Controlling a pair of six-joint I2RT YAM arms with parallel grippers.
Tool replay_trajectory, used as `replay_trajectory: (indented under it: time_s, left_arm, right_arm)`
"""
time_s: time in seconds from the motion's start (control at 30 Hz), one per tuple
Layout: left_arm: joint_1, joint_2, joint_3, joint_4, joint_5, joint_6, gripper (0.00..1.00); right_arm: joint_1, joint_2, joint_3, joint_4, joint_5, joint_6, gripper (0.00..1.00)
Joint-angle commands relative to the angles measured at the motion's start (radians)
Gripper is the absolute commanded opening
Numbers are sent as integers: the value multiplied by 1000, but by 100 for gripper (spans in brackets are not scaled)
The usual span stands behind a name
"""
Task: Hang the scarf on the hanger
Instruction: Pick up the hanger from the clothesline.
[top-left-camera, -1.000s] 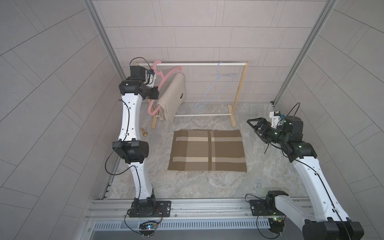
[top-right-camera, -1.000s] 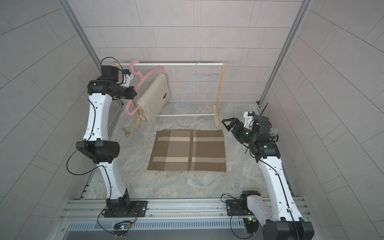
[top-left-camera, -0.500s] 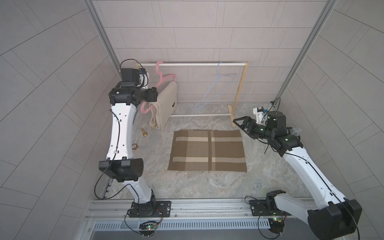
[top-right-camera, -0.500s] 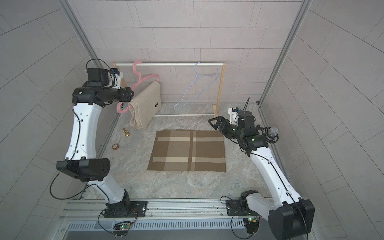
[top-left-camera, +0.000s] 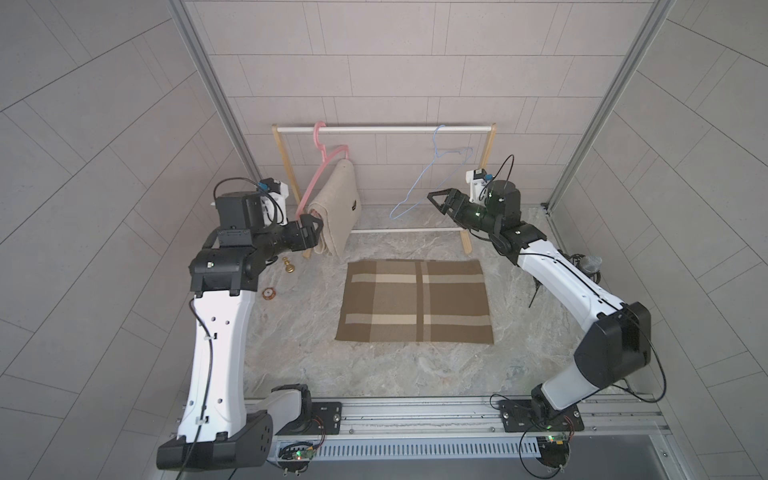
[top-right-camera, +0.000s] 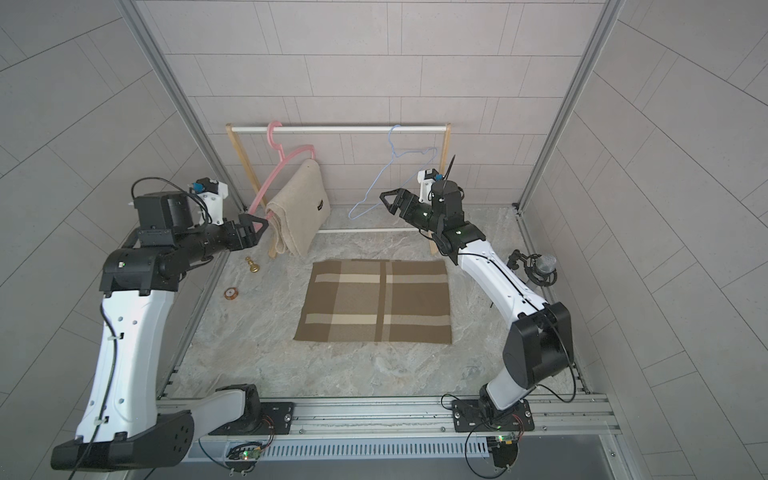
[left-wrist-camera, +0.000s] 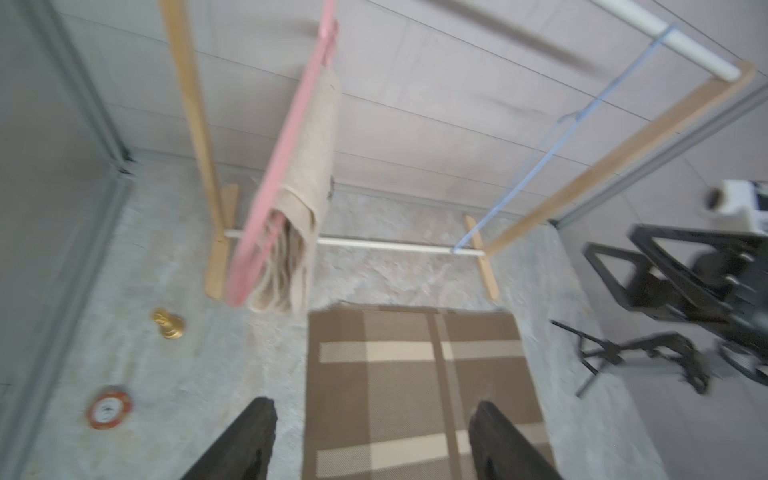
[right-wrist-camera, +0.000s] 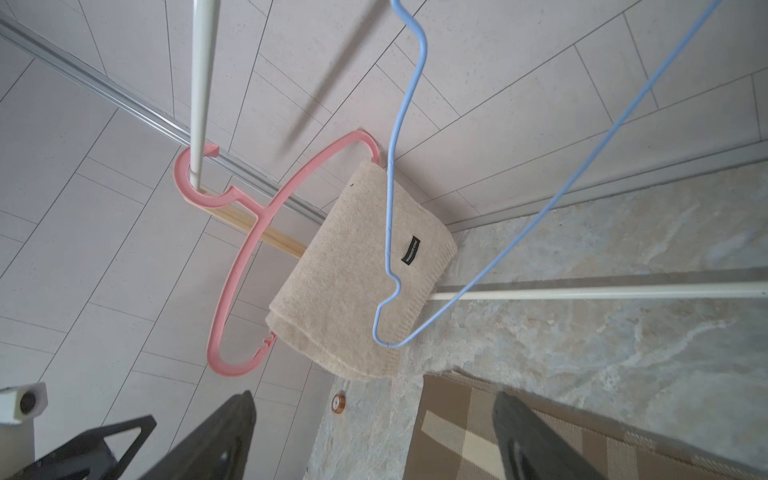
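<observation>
Scarf covers bar of pink hanger; left hand and right hand spread apart.

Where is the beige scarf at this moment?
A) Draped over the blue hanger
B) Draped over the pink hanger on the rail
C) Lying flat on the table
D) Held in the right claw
B: the beige scarf hangs folded over the lower bar of the pink hanger, whose hook sits on the white rail, while the blue hanger carries nothing.

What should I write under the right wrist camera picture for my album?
Beige scarf draped over a pink hanger on the rail; the blue hanger is bare.
</observation>
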Motion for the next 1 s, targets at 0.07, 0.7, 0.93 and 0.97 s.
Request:
replay_trajectory:
  time_s: [0.07,0.7,0.93,0.97]
  left_arm:
    - [-1,-44,-155,89,259,-106,74]
    - [1,-49,-226,89,319,-125,73]
    - [-2,-43,-216,89,347,-132,73]
    - [-2,-43,-212,89,352,-135,73]
  right_arm:
    - [24,187,230,17,-1,-12,89]
    - [52,434,497,-8,-15,-171,6]
    - [71,398,501,-46,-22,-253,0]
    - [79,391,501,-58,-24,-277,0]
